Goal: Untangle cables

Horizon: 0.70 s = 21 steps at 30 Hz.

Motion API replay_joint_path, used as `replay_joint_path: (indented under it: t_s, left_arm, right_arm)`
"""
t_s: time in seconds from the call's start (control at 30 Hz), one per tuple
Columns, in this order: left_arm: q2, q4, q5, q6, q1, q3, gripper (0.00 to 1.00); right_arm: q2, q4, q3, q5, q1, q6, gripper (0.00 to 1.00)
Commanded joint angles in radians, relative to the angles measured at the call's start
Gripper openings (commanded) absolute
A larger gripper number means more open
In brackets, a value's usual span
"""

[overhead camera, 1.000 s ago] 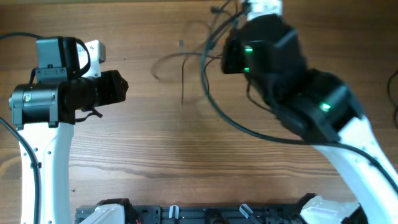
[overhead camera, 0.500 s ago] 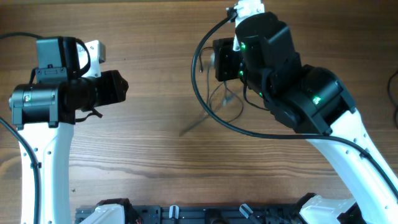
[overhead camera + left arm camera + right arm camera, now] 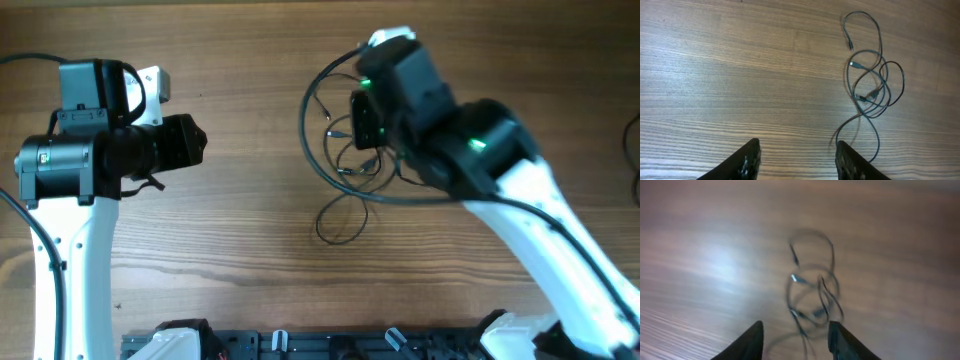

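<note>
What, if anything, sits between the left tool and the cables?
Nothing visible. In the left wrist view only bare table lies between the left tool and the cables. They lie in a loose tangle on the wood, ahead of the tool and off to one side. The tool is open and empty.

Wood grain runs all across the table [image 3: 240, 250], warm brown and smooth, with a faint sheen that throws back a soft glare in the right wrist view. On it the cables [image 3: 866, 98] look like thin wire in a smooth, dark, rubbery jacket, with small pale metallic glints at the plug ends [image 3: 854, 64]. The left gripper [image 3: 799, 161] shows fingers [image 3: 747, 162] of matt black plastic, slightly textured, and the left arm [image 3: 75, 250] wears a glossy white plastic shell.
</note>
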Motion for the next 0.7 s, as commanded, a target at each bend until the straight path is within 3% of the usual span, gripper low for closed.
replay_joint_path:
  t_s: [0.0,0.17,0.57,0.6,0.67]
  left_arm:
    - [-0.016,0.0,-0.002,0.002,0.006,0.013,0.5]
    - [-0.016,0.0,-0.003,0.002,0.006,0.013,0.5]
    - [-0.016,-0.003,-0.002,0.028,0.006,0.013,0.51]
    - [-0.016,-0.003,-0.003,0.028,0.006,0.013,0.51]
    - [-0.016,-0.003,-0.003,0.028,0.006,0.013,0.51]
  right_arm:
    - [0.119,-0.01,-0.087,0.041,-0.002,0.031,0.48]
    - [0.259,-0.004,-0.094,0.043,-0.004,0.01,0.62]
    - [0.525,0.103,-0.094,-0.068,-0.143,-0.114,0.68]
    - [0.529,0.105,-0.094,-0.081,-0.161,-0.115,0.68]
    - [0.531,0.105,-0.094,-0.141,-0.194,-0.139,0.39]
